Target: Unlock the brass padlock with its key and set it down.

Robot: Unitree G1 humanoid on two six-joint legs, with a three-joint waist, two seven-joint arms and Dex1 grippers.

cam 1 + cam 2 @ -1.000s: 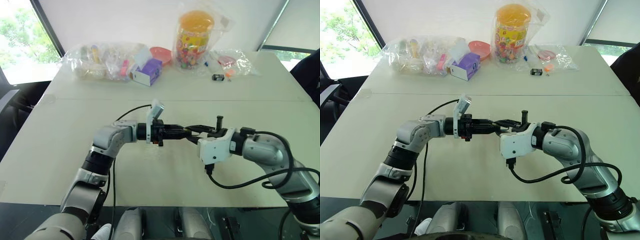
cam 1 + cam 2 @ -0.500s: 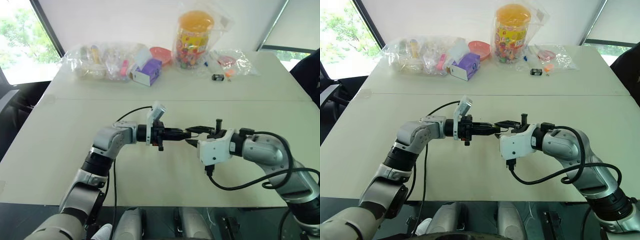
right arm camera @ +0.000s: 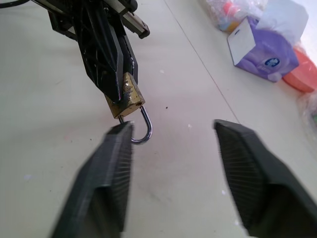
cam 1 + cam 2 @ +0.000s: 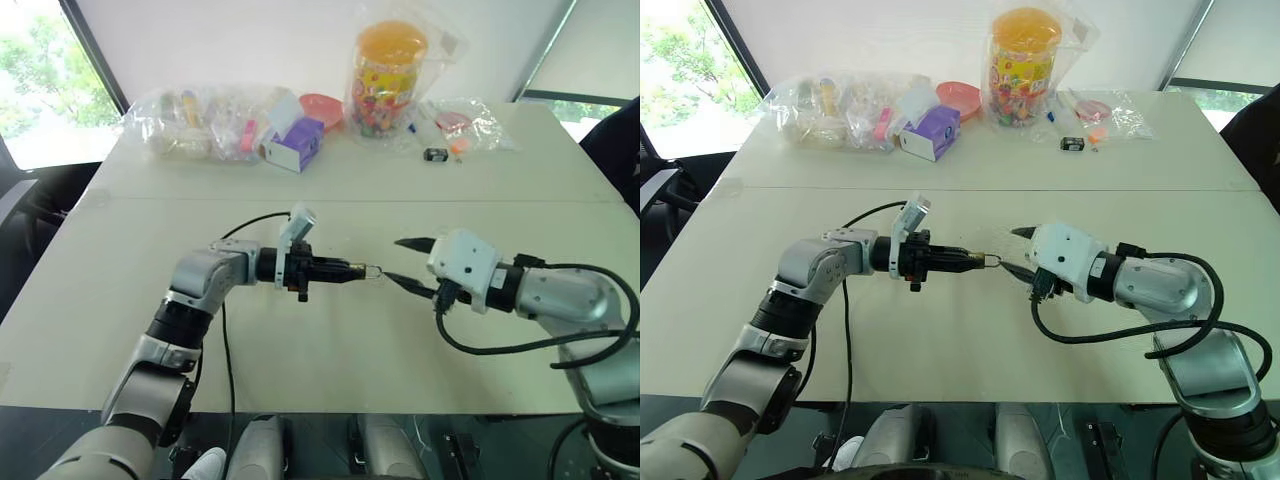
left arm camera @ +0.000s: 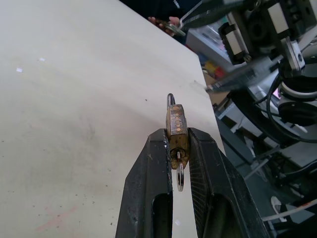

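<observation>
Over table (image 4: pixel 120 300), left claw (image 5: pixel 177 148) pinches padlock (image 5: pixel 176 130) (shackle outward).

No lettering, number or brand can be read anywhere. The purple box (image 3: pixel 271 48) beyond the right gripper (image 3: pixel 174 173) bears a small round blue mark and a white tag, both too small to make out.

I work in what looks like an office or meeting room used as a test lab. Before me stands a wide pale table (image 4: pixel 120 300) made of two tops joined by a seam. At twelve o'clock runs a plain white wall (image 4: pixel 250 40), with windows (image 4: pixel 40 80) and greenery at ten o'clock. Along the far edge lie bags of props (image 4: pixel 200 125), a candy jar (image 4: pixel 388 75) and a purple box (image 4: pixel 295 145). My left wrist view catches stacked equipment (image 5: pixel 277 74) beyond the table.
</observation>
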